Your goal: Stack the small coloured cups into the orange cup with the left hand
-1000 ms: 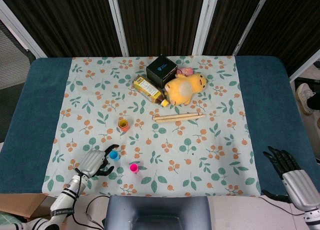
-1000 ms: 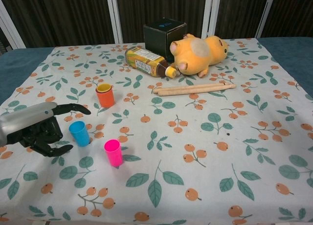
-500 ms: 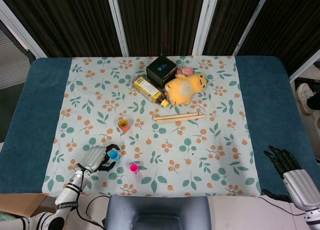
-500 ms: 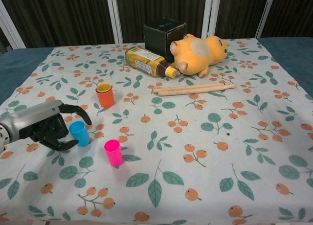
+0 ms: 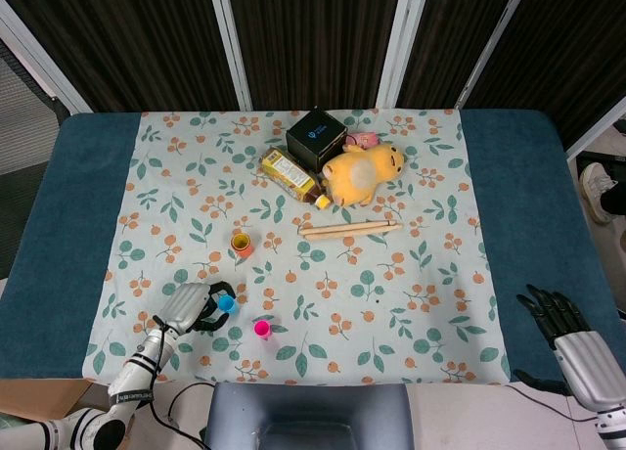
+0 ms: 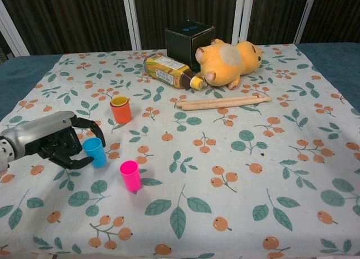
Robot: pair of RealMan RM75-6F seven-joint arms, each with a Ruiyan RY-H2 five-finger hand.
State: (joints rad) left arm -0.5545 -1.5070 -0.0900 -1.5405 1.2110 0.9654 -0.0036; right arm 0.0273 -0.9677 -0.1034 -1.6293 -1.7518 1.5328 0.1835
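Note:
The orange cup (image 5: 241,243) (image 6: 120,110) stands on the flowered cloth with a yellow cup nested inside it. A small blue cup (image 5: 226,302) (image 6: 94,152) stands nearer the front, slightly tilted. My left hand (image 5: 191,306) (image 6: 56,143) grips it from the left, with fingers curled around its far and near sides. A pink cup (image 5: 261,328) (image 6: 130,175) stands free just right of the blue one. My right hand (image 5: 560,323) rests off the cloth at the front right, its fingers spread and holding nothing.
At the back of the cloth lie a tea bottle (image 6: 167,71), a black box (image 6: 189,37) and a yellow plush toy (image 6: 229,61). Two wooden sticks lie in front of them. The table's front edge (image 5: 303,383) is close to the cups.
My left hand has moved right to the blue cup and closed its fingers around it. The cup has shifted slightly right. The right hand has not moved.

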